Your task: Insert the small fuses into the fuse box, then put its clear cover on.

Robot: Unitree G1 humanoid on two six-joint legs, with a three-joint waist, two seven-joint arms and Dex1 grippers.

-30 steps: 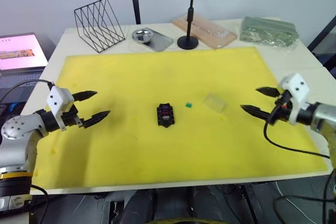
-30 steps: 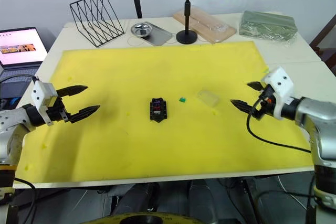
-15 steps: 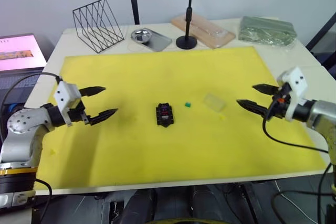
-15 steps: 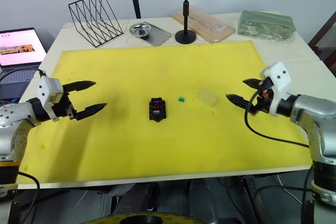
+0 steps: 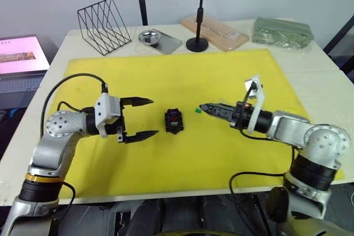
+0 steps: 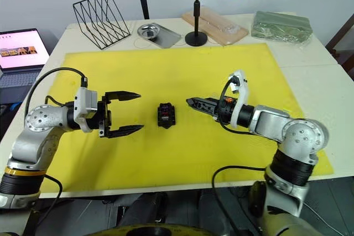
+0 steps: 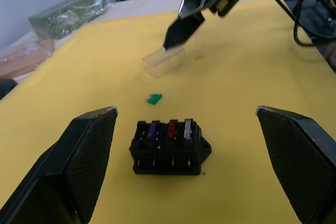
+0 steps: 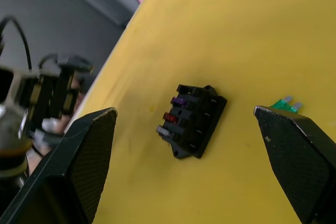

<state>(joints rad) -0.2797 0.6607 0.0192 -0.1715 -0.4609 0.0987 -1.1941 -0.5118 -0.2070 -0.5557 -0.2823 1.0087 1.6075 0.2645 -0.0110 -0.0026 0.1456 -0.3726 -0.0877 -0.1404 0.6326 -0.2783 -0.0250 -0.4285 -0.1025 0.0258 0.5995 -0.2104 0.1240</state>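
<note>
Yellow foam matting carries the small black rectangular fuse box (image 7: 169, 148), three fuses seated, between both empty, spread grippers: left gripper (image 5: 139, 119) flanks it, probably to steady it, while right gripper (image 8: 194, 124) nears the loose green blade fuse (image 7: 154, 98) beside the transparent plastic cover (image 7: 164, 62).

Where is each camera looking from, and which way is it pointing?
Head views: two eyes on the robot's head, looking forward and down at the yellow mat; both arms show, left hand and right hand.
Left wrist view: on the left arm, looking along its two open fingers at the fuse box, the green fuse and the clear cover.
Right wrist view: on the right arm, looking between its open fingers at the same box.
Shared: every view shows the fuse box.
</note>
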